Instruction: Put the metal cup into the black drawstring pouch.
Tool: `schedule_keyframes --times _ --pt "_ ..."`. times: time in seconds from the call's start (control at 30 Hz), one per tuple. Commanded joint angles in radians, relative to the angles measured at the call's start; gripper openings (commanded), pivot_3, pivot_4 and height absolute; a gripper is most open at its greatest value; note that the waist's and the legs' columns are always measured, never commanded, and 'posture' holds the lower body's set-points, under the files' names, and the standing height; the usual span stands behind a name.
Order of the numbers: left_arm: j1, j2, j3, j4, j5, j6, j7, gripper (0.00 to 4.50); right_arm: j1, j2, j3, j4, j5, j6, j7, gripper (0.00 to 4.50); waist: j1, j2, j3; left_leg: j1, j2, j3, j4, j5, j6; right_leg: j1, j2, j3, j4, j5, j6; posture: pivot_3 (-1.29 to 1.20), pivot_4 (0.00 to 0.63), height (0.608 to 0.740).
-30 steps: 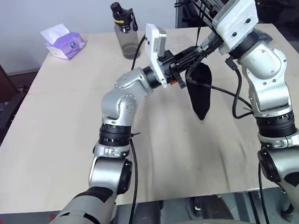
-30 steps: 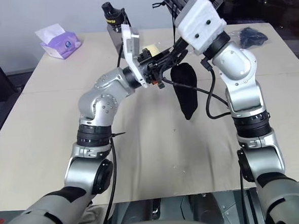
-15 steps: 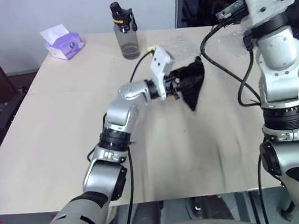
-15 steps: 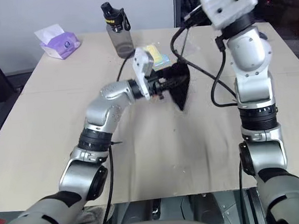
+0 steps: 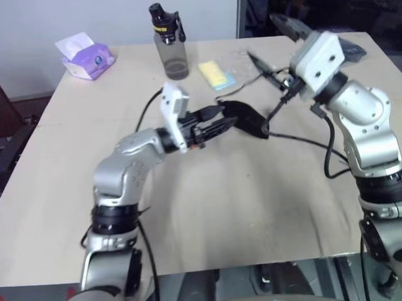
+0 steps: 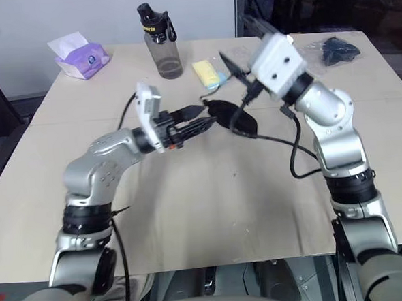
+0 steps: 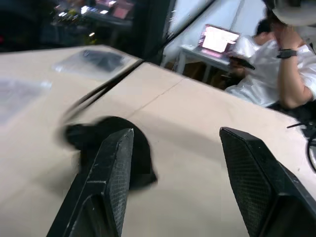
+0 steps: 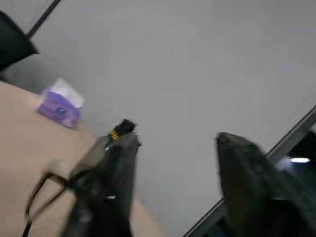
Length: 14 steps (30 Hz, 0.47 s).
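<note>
The black drawstring pouch (image 5: 245,118) is in the air over the table (image 5: 259,208), near its middle. My left gripper (image 5: 223,116) is open and low over the table, its fingertips right beside the pouch's near end with nothing between them. In the left wrist view the pouch (image 7: 106,143) sits just past one finger (image 7: 111,173). My right gripper (image 5: 262,36) hangs open in the air above and behind the pouch, holding nothing. The metal cup is hidden.
At the back of the table stand a grey bottle with a black cap (image 5: 169,46) and a purple tissue box (image 5: 86,55). A yellow pad (image 5: 215,73) lies behind the pouch, and a clear plastic bag with a dark item (image 6: 334,47) sits back right. A seated person (image 7: 276,64) is beyond the table.
The pouch hung between both grippers a second ago; now it is loose in the air over the table. Both grippers have opened. The left arm drew back to the left and down; the right arm came lower.
</note>
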Motion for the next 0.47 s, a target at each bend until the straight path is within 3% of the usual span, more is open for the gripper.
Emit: schedule_keyframes --times 0.03,0.17,0.27,0.37,0.47 --pt "0.121 0.068 0.062 -0.120 -0.035 0.036 0.001 2.90 0.082 -0.046 -0.092 -0.042 0.102 0.055 0.056 3.59 0.001 0.000 0.000 0.000 0.000 0.000 0.000 0.000 0.000 0.000 0.000 0.000 0.000 0.000 0.000 0.00 0.150 0.740" --pt "0.371 0.194 0.053 -0.215 -0.031 0.066 -0.063 2.90 0.270 -0.132 -0.151 -0.051 0.304 0.171 0.254 3.59 0.001 0.000 0.000 0.000 0.001 0.001 0.000 0.000 0.000 0.000 -0.001 0.001 -0.002 0.000 0.000 0.00 0.150 0.740" --pt "0.570 0.241 0.065 -0.243 0.034 -0.054 -0.095 2.90 0.415 -0.200 -0.186 0.057 0.357 0.141 0.394 3.59 0.003 0.000 0.000 0.000 0.003 0.002 -0.001 0.000 0.000 0.000 -0.001 0.001 -0.003 0.000 0.000 0.00 0.150 0.740" --pt "0.704 0.237 0.066 -0.227 0.125 -0.214 -0.085 2.90 0.495 -0.210 -0.226 0.231 0.393 0.026 0.530 3.59 0.004 0.001 0.000 0.002 0.004 0.003 -0.001 0.000 0.000 0.002 -0.001 0.001 -0.003 -0.003 -0.005 0.00 0.150 0.740" --pt "0.754 0.219 0.072 -0.219 0.151 -0.281 -0.063 2.90 0.505 -0.211 -0.251 0.357 0.427 -0.013 0.621 3.59 0.001 0.002 0.000 0.019 0.005 0.006 -0.001 -0.001 0.000 0.016 -0.001 0.003 -0.004 -0.005 -0.001 0.00 0.150 0.740"
